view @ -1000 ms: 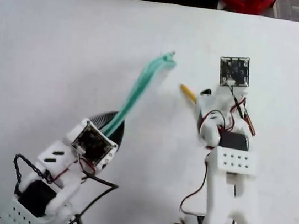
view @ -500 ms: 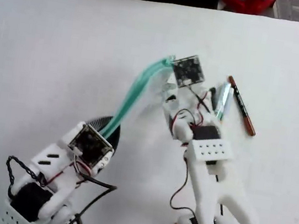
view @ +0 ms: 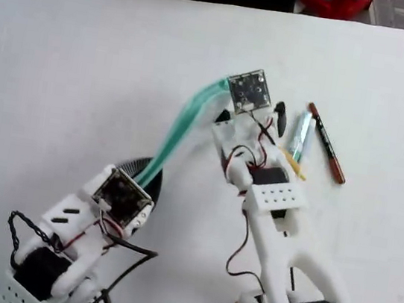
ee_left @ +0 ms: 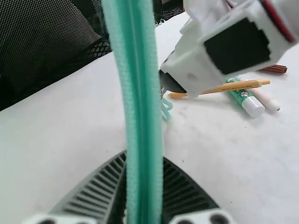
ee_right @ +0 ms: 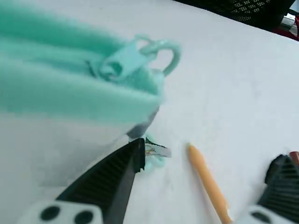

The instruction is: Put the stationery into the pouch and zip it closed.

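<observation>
The teal pouch (view: 183, 122) shows edge-on, stretching from my left gripper (view: 144, 175) toward the table's middle. My left gripper (ee_left: 142, 205) is shut on its near end, and the pouch (ee_left: 138, 93) rises straight out of the jaws. My right gripper (view: 251, 119) is at the far end and stands open (ee_right: 210, 156), beside the zipper pull (ee_right: 138, 56) without touching it. A yellow pencil (ee_right: 208, 184) lies on the table between its fingers. The pencil (view: 294, 164), a green-and-white glue stick (view: 300, 131) and a brown pen (view: 327, 143) lie just right of that arm.
The white table (view: 71, 65) has free room to the left and at the far side. A red object (view: 334, 1) sits beyond the far edge. A small teal tab (ee_right: 155, 156) lies on the table under the pouch's end.
My right arm swung left from beside the pencil to the pouch's far end, uncovering the glue stick and pen. The left arm shifted slightly, still holding the pouch.
</observation>
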Available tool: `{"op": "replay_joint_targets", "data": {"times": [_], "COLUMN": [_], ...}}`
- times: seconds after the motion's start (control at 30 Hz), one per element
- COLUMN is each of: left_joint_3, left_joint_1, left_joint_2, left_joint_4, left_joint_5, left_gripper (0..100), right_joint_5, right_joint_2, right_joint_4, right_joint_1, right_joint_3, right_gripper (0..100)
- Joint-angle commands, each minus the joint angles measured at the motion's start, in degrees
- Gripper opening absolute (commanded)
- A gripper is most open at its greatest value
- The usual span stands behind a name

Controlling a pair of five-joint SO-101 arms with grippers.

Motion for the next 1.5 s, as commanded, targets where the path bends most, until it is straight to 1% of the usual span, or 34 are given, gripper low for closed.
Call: {"op": "replay_joint_targets", "data": {"times": [0.0, 0.3, 0.37, 0.47, 0.57, 0.67, 0.8, 0.93, 0.97, 1.0, 1.03, 1.13, 1.17, 1.2, 1.23, 1.3, 1.47], "left_joint_3": [-2.3, -2.3, -2.3, -2.3, -2.3, -2.3, -2.3, -2.3, -2.3, -2.3, -2.3, -2.2, -2.1, -2.1, -2.1, -2.0, -1.8], "left_joint_1": [-0.4, -0.4, -0.6, -0.7, -0.7, -0.7, -0.7, -0.7, -0.7, -0.7, -0.7, -0.7, -0.7, -0.7, -0.7, -0.7, -0.7], "left_joint_2": [0.1, 0.1, 0.1, 0.1, 0.1, 0.1, 0.1, 0.1, 0.1, 0.1, 0.1, 0.1, 0.1, 0.1, 0.1, 0.1, 0.1], "left_joint_4": [0.6, 0.5, 0.4, 0.4, 0.4, 0.4, 0.5, 0.5, 0.4, 0.4, 0.4, 0.4, 0.4, 0.4, 0.4, 0.4, 0.4], "left_joint_5": [-0.4, -0.4, -0.4, -0.4, -0.4, -0.4, -0.4, -0.4, -0.4, -0.4, -0.4, -0.4, -0.4, -0.4, -0.4, -0.5, -0.7], "left_gripper": [2, 2, 2, 2, 2, 2, 2, 2, 2, 2, 2, 2, 2, 2, 2, 2, 2], "right_joint_5": [-0.8, -0.9, -0.7, -0.3, 2.9, 3.1, 3.1, 3.1, 3.2, 3.3, 3.5, 3.5, 3.2, 3.2, 3.2, 3.4, 3.1], "right_joint_2": [2.2, 3.3, 3.2, 2.3, 2.0, 3.4, 9.1, 14.8, 15.9, 16.5, 16.7, 16.7, 16.7, 16.7, 16.7, 16.7, 12.8], "right_joint_4": [-5.7, -11.6, -10.6, -4.6, -4.5, -9.6, -16.3, -18.7, -18.6, -18.6, -18.8, -19.6, -20.3, -21.1, -21.7, -22.0, -21.8], "right_joint_1": [-0.7, -1.0, -1.5, -3.3, -4.9, -5.6, -5.3, -4.9, -4.8, -4.5, -3.9, -2.0, -1.3, -0.7, -0.4, 0.0, 2.9], "right_joint_3": [-1.9, -1.8, -1.5, -1.5, -1.8, -1.7, -2.8, -6.3, -7.4, -8.4, -8.8, -10.3, -10.5, -10.4, -10.3, -10.3, -9.7], "right_gripper": [39.8, 39.8, 39.8, 39.9, 39.9, 39.9, 39.8, 39.2, 37.0, 32.7, 26.1, 0.9, 1.6, 5.6, 6.2, 1.4, 1.9]}}
